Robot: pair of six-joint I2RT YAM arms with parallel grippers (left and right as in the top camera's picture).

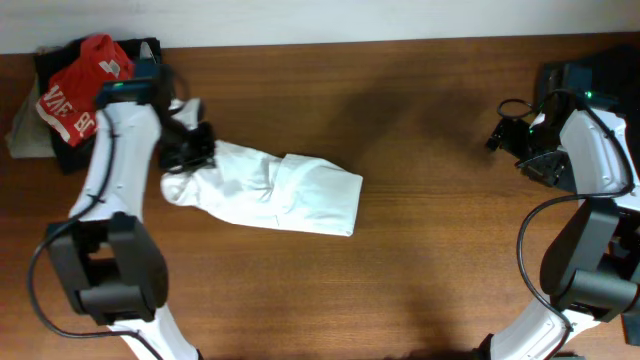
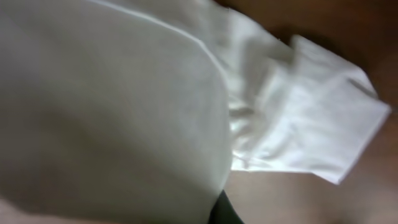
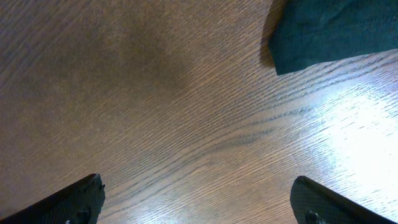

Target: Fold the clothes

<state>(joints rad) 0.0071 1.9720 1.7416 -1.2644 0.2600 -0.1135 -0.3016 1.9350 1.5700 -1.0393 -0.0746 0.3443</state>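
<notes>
My left gripper (image 1: pixel 190 150) is clamped shut on the bunched end of the white shirt (image 1: pixel 290 195), whose long axis runs away from it toward the middle of the table (image 1: pixel 430 260). My right gripper (image 3: pixel 199 202) stands wide open and empty, well apart from the shirt's free end, so the left arm is nearer.

We read this as robotics lab. Wood-grain bench (image 1: pixel 430 260) against plain pale wall (image 1: pixel 350 18); left arm (image 1: pixel 110 170) and right arm (image 1: pixel 600 160) mounted at near edge, black cables (image 1: pixel 523 255) looping along them; white shirt (image 1: pixel 290 195) mid-bench, heaped garments (image 1: pixel 85 90) at far left corner.
</notes>
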